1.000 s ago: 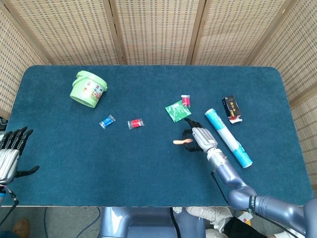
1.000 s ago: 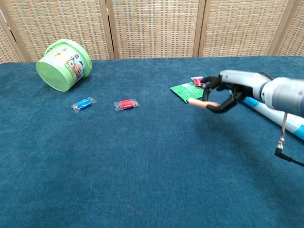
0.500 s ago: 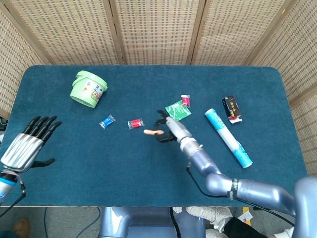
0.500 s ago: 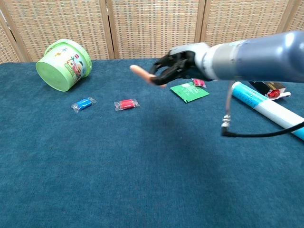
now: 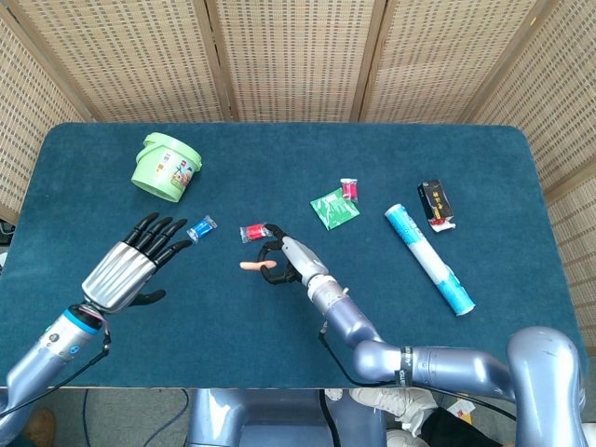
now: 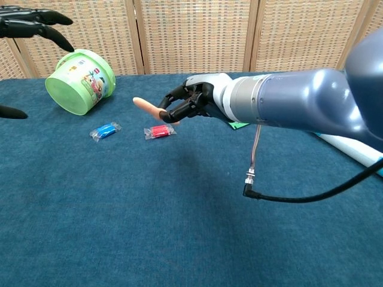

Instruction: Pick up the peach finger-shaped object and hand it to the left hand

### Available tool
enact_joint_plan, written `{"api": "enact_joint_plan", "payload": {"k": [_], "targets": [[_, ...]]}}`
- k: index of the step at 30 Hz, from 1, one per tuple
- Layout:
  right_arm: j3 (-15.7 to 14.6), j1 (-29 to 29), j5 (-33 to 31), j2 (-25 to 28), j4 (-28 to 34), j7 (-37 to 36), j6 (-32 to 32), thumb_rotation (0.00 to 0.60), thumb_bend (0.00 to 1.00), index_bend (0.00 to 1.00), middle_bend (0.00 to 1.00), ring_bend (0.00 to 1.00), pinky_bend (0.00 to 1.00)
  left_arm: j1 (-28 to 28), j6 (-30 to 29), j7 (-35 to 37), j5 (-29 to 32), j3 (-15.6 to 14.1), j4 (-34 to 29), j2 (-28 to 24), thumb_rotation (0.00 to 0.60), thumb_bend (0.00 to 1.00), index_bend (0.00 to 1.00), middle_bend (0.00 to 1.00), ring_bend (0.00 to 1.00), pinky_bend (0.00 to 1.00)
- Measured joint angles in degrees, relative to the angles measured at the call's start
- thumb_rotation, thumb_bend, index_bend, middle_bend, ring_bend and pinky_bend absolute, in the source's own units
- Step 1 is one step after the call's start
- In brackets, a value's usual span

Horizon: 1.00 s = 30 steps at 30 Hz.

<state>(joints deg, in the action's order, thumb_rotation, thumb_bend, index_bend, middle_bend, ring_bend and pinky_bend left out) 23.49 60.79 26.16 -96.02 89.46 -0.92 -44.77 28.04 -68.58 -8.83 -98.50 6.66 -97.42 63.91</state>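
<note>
The peach finger-shaped object [image 5: 251, 264] [image 6: 145, 107] is in the air above the blue table, pinched at one end by my right hand [image 5: 284, 261] [image 6: 188, 102], with its free tip pointing left. My left hand [image 5: 130, 263] is open at the left, fingers spread, a good hand's width short of the object. In the chest view only its dark fingertips [image 6: 33, 21] show at the top left corner.
A green bucket [image 5: 166, 168] lies tipped at the back left. A blue-wrapped candy [image 5: 200, 227] and a red-wrapped candy [image 5: 253, 232] lie between the hands. A green packet [image 5: 333, 208], small red candy [image 5: 349, 189], white-blue tube [image 5: 428, 258] and black box [image 5: 435, 204] are to the right.
My right hand has carried the peach object leftward across the table. My left hand has risen from the left edge and come inward toward it, fingers spread.
</note>
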Motion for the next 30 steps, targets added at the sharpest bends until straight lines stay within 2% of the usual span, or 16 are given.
{"api": "enact_joint_plan", "payload": {"k": [2,8,13,25,30], "targets": [[-0.04,-0.09,0.12,-0.16,-0.25,-0.08,-0.11,0.600,0.67,0.68,0.10,0.00,0.00,0.53,-0.52,-0.22,-0.84,0.04,1.85,1.85,0.600,0.24,0.32,0.00,0.00,0.00],[-0.37,-0.68,0.89,0.10,0.02,-0.16,-0.20,0.600,0.67,0.69,0.10,0.00,0.00,3.03,-0.97,-1.70,-1.99,0.31,7.41,9.23,0.600,0.28,0.37,0.00,0.00,0.00],[-0.69,-1.50,1.55,0.63,0.49,-0.63,0.07,0.600,0.67,0.69,0.10,0.00,0.00,5.54,-1.23,-2.82,-3.00,0.72,10.03,13.84,0.600,0.31,0.37,0.00,0.00,0.00],[-0.80,-1.92,1.27,1.72,1.08,-0.21,-0.21,0.600,0.69,0.69,0.10,0.00,0.00,9.01,3.34,-7.77,0.93,1.36,10.00,18.15,0.600,0.34,0.38,0.00,0.00,0.00],[-1.41,-2.05,1.11,1.83,0.76,0.15,-0.14,0.600,0.68,0.70,0.10,0.00,0.00,9.58,3.26,-7.85,1.88,1.35,12.28,20.26,0.600,0.34,0.38,0.00,0.00,0.00]]}}
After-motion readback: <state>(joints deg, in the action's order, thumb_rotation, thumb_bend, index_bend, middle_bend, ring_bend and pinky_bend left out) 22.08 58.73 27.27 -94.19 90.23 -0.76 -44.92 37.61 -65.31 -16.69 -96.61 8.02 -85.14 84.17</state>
